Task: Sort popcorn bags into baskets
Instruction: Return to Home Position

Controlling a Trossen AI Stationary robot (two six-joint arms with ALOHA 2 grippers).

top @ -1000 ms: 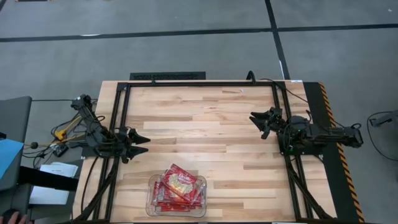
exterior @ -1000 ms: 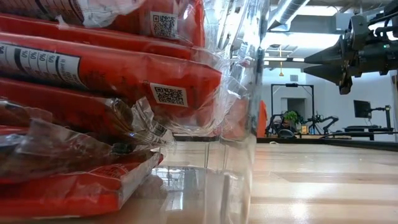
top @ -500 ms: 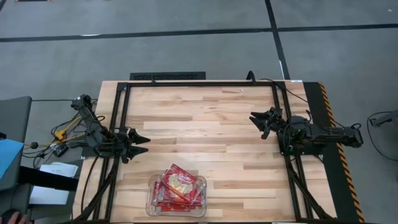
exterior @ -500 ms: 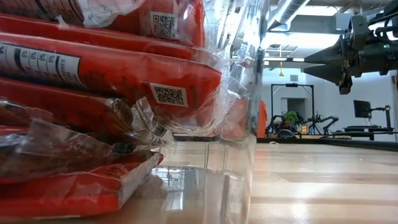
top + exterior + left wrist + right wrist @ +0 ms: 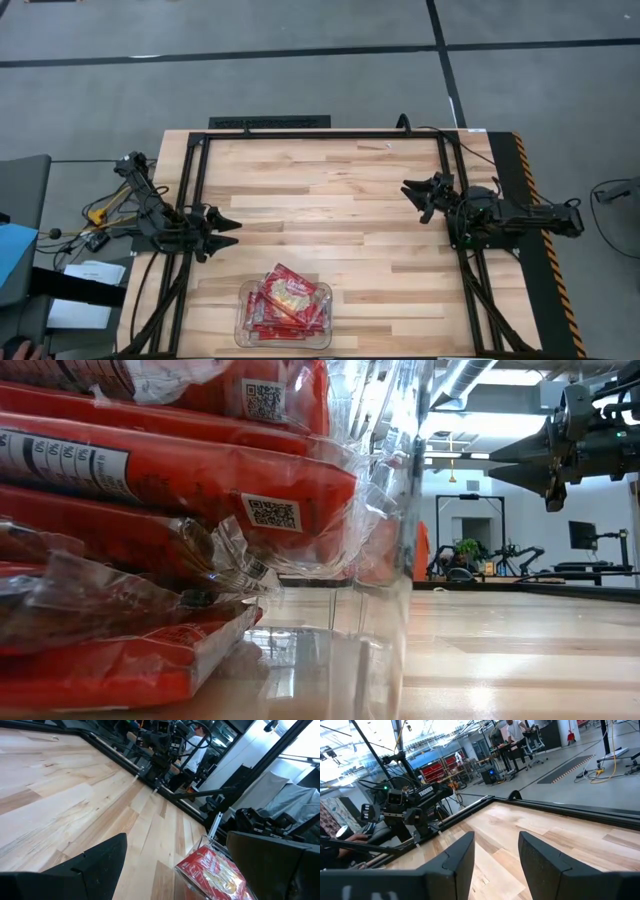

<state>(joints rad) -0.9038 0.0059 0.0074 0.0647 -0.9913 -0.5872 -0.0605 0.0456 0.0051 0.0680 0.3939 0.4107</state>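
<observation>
Hovering over wood table (image 5: 320, 200): left end effector (image 5: 236, 232), right end effector (image 5: 413, 200), both spread apart; workshop (image 5: 500, 520) beyond.

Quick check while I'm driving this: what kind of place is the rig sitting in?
Likely a robotics lab in an industrial hall: a framed wooden workbench stands on a grey concrete floor, with exposed ceiling ducts overhead and red cabinets among other workstations behind.

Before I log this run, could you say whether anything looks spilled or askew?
Nothing spilled: the popcorn bags sit in the clear tub, loosely heaped, top one askew. The left gripper and right gripper wait open.
</observation>
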